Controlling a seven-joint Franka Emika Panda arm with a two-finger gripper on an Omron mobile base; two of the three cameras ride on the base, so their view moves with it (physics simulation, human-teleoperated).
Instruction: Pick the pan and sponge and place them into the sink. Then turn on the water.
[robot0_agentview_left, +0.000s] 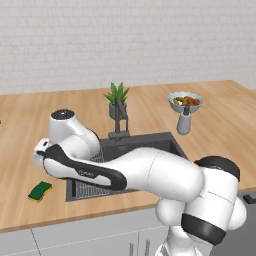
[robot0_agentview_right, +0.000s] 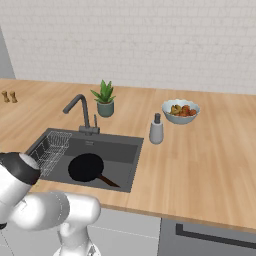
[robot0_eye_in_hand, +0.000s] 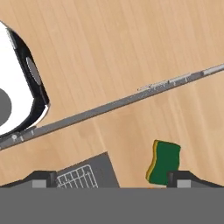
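Observation:
The black pan (robot0_agentview_right: 86, 167) lies in the dark sink (robot0_agentview_right: 122, 150), its handle pointing to the front right. On the counter left of the sink (robot0_agentview_left: 150, 142) rests the green and yellow sponge (robot0_agentview_left: 40, 191). My gripper (robot0_eye_in_hand: 113, 180) hangs open above the counter, over the basin's front left corner. In the hand view the sponge (robot0_eye_in_hand: 164, 162) lies just by the right fingertip (robot0_eye_in_hand: 188, 179), apart from it. Nothing is between the fingers. No water shows at the faucet (robot0_agentview_right: 80, 112).
A wire rack (robot0_agentview_right: 50, 150) fills the sink's left side. Behind the basin stand a potted plant (robot0_agentview_right: 104, 100), a soap dispenser (robot0_agentview_right: 156, 130) and a bowl of food (robot0_agentview_right: 180, 111). The counter's front edge (robot0_eye_in_hand: 131, 99) runs close to the sponge.

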